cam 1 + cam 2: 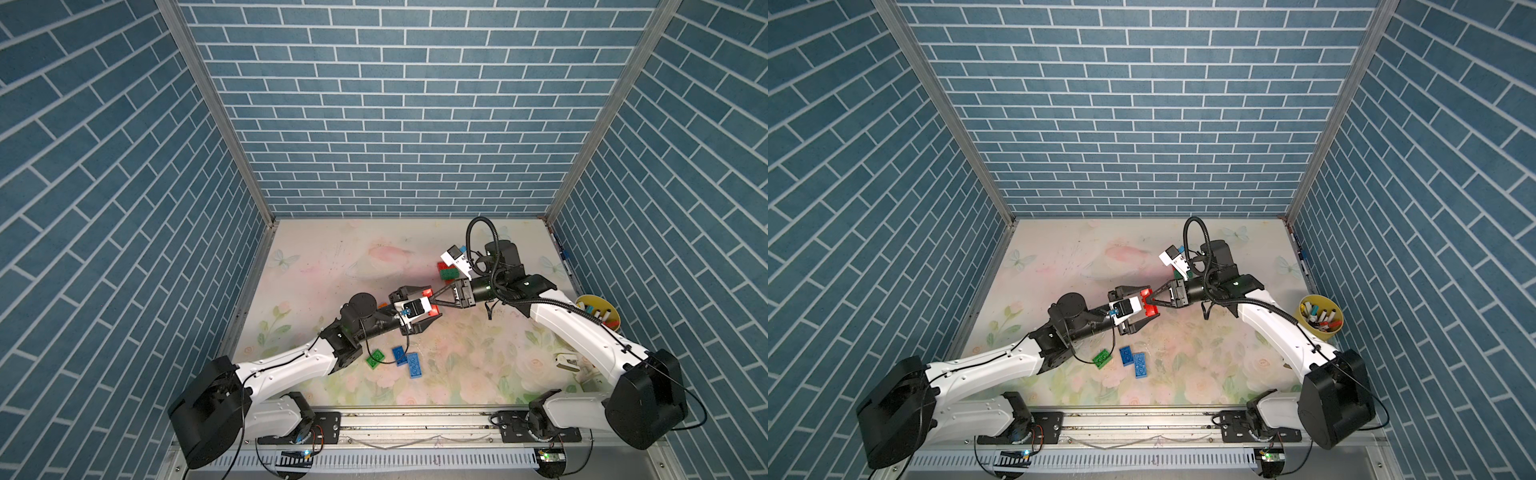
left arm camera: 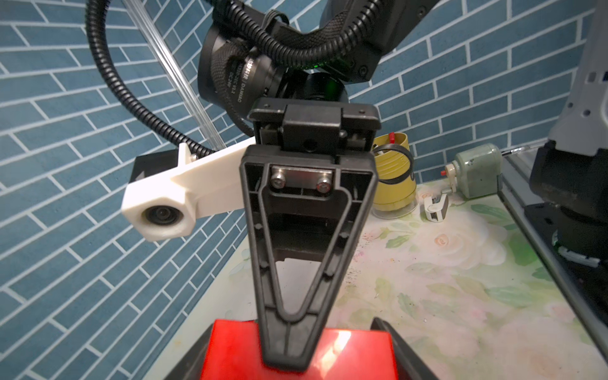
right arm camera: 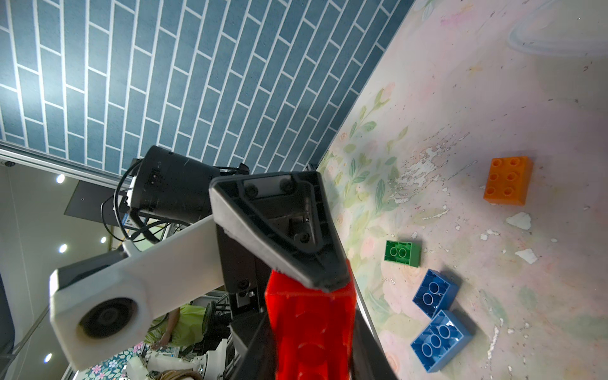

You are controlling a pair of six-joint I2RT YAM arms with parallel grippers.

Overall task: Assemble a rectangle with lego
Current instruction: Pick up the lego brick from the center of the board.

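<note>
Red studded plastic brick (image 1: 1148,308) hangs in mid-air, clenched across its middle by the right pincer (image 1: 1153,300). The left pincer (image 1: 434,302) straddles its whole length with a jaw at each end; whether those jaws already press on it I cannot tell. By my reading the rectangle is barely begun. The only pieces that look joined are a small red-and-green brick cluster (image 1: 448,272) on the floral tabletop (image 1: 478,365), just behind the right pincer toward the back wall. The rest lie loose below and behind the left pincer, toward the arm bases: a green brick (image 1: 375,358), a dark blue brick (image 1: 400,355) touching a lighter blue brick (image 1: 414,365), and an orange brick (image 3: 508,180) apart from them. Both arms reach inward from their bases, forearms near level, so the pincers meet nose to nose well above the tabletop.
</note>
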